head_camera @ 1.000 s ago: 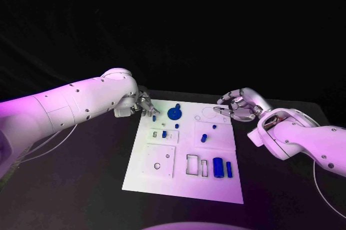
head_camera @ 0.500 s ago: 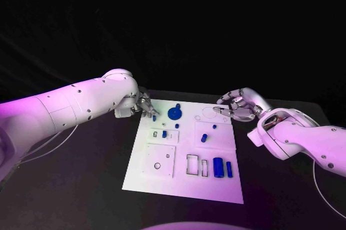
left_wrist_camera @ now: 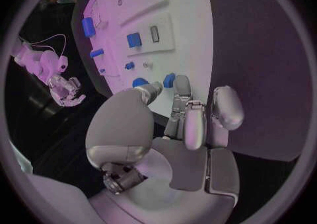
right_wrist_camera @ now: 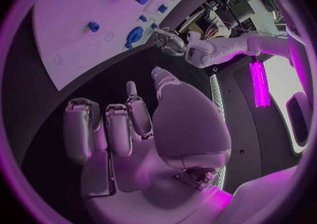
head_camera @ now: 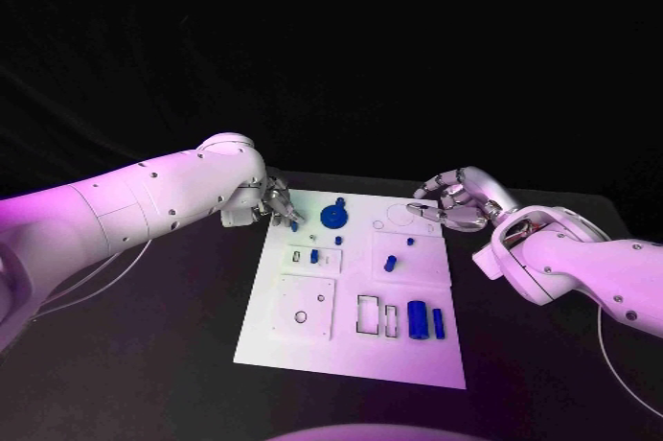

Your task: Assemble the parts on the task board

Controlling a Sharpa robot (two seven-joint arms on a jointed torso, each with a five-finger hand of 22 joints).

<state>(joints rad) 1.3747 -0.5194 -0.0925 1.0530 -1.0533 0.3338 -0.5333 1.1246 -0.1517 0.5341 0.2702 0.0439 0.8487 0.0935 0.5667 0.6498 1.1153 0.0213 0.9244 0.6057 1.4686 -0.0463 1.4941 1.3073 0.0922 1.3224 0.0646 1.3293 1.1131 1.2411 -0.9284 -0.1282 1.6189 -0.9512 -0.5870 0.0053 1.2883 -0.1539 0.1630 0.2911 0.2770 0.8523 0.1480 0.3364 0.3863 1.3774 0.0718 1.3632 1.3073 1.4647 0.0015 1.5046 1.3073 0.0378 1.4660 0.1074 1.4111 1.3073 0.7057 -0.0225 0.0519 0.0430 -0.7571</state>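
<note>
Roughly, left to right, as it stands on the black counter (head_camera: 166,364):

Left hand (head_camera: 277,207): at the far left corner of the task board (head_camera: 346,350), fingertips (left_wrist_camera: 180,84) down beside a small blue peg (head_camera: 294,225) there. Whether it pinches the peg or merely touches it I cannot tell.

Task board, white, mid-counter. Left half: a small blue block (head_camera: 315,257) in a framed recess, looking seated; a large square panel nearer the robot with an unfilled round hole. Far middle: a blue gear (head_camera: 334,214), apparently mounted (its seating is too small to judge).

Right half: a short blue peg (head_camera: 391,263) standing upright; two blue cylinders (head_camera: 425,321) side by side at the near edge, next to open rectangular slots.

Right hand (head_camera: 453,202): raised at the board's far right corner, fingers curled and apart, holding nothing.

Judgement: early to middling; several recesses unfilled, several parts seemingly unplaced.
</note>
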